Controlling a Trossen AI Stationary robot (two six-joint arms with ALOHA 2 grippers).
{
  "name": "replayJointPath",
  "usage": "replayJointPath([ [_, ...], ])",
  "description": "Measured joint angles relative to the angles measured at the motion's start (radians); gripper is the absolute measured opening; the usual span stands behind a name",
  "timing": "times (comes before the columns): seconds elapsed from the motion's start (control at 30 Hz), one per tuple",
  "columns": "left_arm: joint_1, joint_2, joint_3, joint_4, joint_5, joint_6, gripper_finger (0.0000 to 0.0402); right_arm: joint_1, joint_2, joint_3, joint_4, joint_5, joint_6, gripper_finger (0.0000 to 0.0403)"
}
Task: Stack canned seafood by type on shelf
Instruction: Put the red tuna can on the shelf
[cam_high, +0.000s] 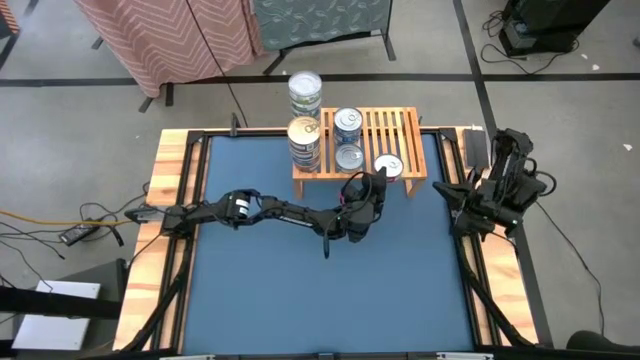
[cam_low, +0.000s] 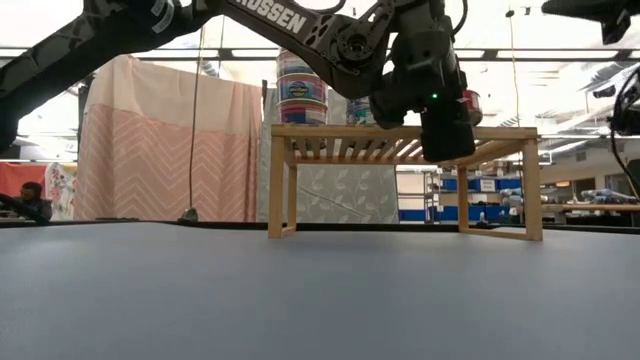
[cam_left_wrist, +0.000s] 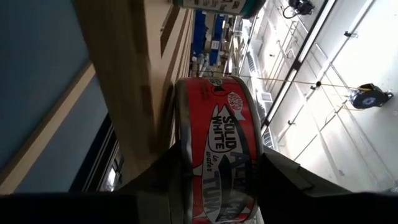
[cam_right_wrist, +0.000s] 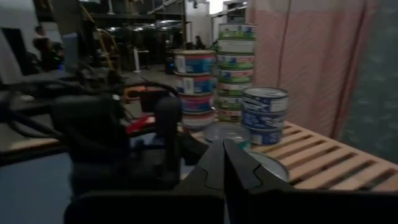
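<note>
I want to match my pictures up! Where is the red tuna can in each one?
High view: only its silver top shows, at the wooden shelf's front edge.
Low view: a red sliver atop the shelf, behind the left gripper.
Left wrist view: centre, red tuna can between the fingers.
Right wrist view: cannot tell it apart.
Shared landmark: the shelf.

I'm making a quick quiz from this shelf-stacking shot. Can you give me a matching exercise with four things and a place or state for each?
Things:
1. red tuna can
2. left gripper
3. right gripper
4. tallest can stack

States:
A. shut, holding nothing
B. at the shelf's back left corner
C. gripped between two fingers at the shelf's front edge
D. closed around a can

Pairs: 1-C, 2-D, 3-A, 4-B
</note>
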Motion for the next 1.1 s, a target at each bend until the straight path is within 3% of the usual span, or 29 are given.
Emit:
replayJointPath([
  [0.37,0.022,0.000,0.000,-0.001,0.072,0.000,0.0146,-0.126,-0.085,-0.132,0.003,0.002,0.013,0.0000],
  [0.7,0.025,0.000,0.000,0.033,0.085,-0.006,0.0274,-0.163,-0.083,-0.121,0.003,0.000,0.016,0.0000],
  [1.1,0.041,0.000,-0.001,0.125,0.139,-0.081,0.0295,-0.182,-0.070,-0.120,0.001,0.000,0.097,0.0000],
])
